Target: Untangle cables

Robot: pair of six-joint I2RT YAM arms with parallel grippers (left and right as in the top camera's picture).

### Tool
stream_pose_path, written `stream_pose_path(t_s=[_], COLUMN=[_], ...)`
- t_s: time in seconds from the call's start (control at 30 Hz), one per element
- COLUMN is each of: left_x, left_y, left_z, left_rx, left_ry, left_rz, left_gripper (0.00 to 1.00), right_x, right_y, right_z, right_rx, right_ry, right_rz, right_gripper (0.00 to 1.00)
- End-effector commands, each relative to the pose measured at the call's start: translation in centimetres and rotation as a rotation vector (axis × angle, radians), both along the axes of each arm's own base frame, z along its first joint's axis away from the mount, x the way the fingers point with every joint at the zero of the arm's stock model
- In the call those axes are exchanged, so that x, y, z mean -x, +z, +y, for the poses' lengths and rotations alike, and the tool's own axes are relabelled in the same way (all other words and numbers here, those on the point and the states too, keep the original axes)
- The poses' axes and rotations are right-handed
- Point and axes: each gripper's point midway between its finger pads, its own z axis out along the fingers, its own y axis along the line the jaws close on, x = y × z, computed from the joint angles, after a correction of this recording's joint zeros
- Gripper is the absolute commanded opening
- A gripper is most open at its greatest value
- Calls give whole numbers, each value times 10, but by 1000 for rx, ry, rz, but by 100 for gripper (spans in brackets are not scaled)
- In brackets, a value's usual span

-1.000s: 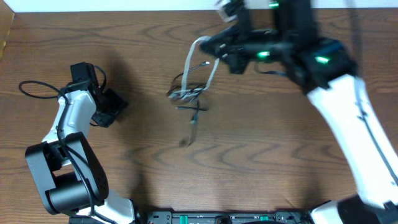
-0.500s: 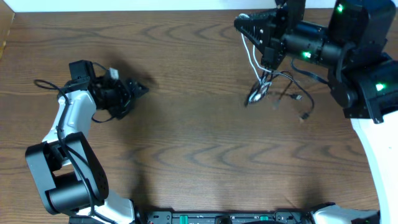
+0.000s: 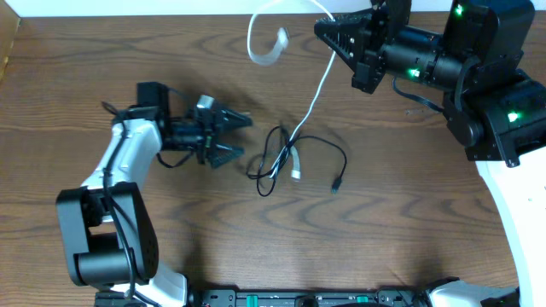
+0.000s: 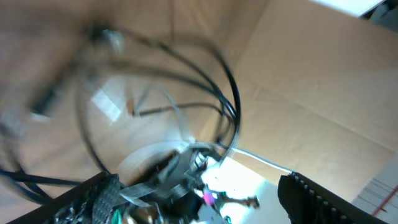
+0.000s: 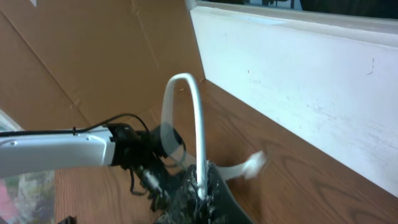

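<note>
Wooden table (image 3: 384, 239) meets white wall (image 5: 298, 81), apparently cardboard (image 5: 93, 56) beside.

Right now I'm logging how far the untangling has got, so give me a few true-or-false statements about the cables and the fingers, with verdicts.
1. The right fingers are shut on the white cable. True.
2. The left fingers are closed around the black cable. False: they stand open, short of the cables, holding nothing.
3. The black cable lies in loose loops on the table, between the two arms. True.
4. The white cable lies flat on the table, untouched. False: it is held at the far edge, arcs up in a loop, and runs down into the black loops.
</note>
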Motion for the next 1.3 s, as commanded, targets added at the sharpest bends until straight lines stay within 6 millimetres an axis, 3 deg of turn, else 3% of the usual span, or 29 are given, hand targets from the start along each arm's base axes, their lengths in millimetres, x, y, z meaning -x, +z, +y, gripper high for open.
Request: stream_pose_path(t_s=[0.0,0.13,0.27,0.33,0.6,0.7,0.73,0.77,1.0,1.07,1.27], left_x=[17,27,27,21,-30,-37,-32,-26,17,25,44], left_y=[3,-10,-60,-74,-65,-61,-64,-68,-95,-93,-73], left_z=[-18,-25,-1,9,-12,-22,-26,-27,1,1,-26], left_rx=[40,-39,-386,-503,-494,-487,-505,-526,-733,-708,-502], left_ry=[-43,-76,-10,35,95,85,63,53,10,-2,-47], left_rz=[87,127,219,228,-16,-76,-69,-50,135,177,285], left_gripper=[86,86,86,86,86,77,68,65,65,68,69], right_x=[2,2,0,0,0,0,0,0,0,0,0], right_y=[3,3,1,0,-2,-2,-2,-2,-4,-4,-4], right_z=[1,1,1,1,1,1,0,1,0,0,0], right_rx=[-7,-6,-2,0,2,2,2,2,6,6,6], right_ry=[5,5,-5,-5,-5,-5,-5,-5,-5,-5,-5], right_rz=[-5,-4,1,6,13,13,12,13,23,23,23], right_gripper=[1,1,1,1,1,1,1,1,1,1,1])
